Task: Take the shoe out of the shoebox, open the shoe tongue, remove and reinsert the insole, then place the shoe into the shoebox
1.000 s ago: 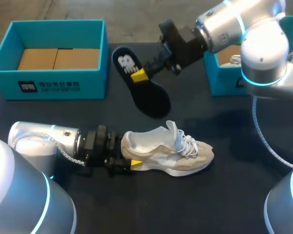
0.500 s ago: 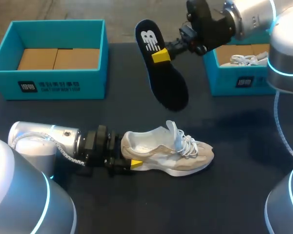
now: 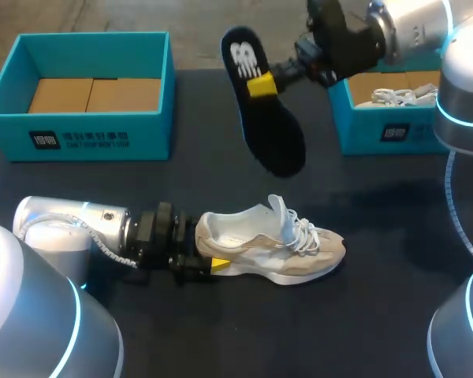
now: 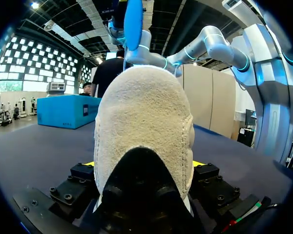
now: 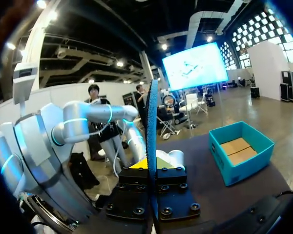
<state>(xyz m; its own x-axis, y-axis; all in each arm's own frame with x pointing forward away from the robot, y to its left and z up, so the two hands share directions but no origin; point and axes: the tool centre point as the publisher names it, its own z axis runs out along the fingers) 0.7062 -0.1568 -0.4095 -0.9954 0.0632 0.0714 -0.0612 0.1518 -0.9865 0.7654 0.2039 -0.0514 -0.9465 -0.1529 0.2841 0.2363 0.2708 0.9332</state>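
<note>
right fingers [image 3: 260, 85] clamped on the insole [image 3: 274, 138], aloft at 12 o'clock from the shoe [image 3: 277, 253]. left fingers [image 3: 219, 264] clamp its heel on the table [image 3: 378, 323]. insole seems light, floppy: hold near its heel.

The shoe [image 3: 272, 252] stands in the near middle of the table [image 3: 378, 315]. The left gripper [image 3: 207, 253] clamps its heel, and that arm shuts off the heel side. Bare table runs past the toe and along the near edge. A bare band lies open between the shoe and the left box [image 3: 87, 140]. The insole [image 3: 264, 118], pinched in the right gripper [image 3: 260, 85], hangs in the air over the gap between the left box and the right box [image 3: 378, 130], barring that gap from above.
</note>
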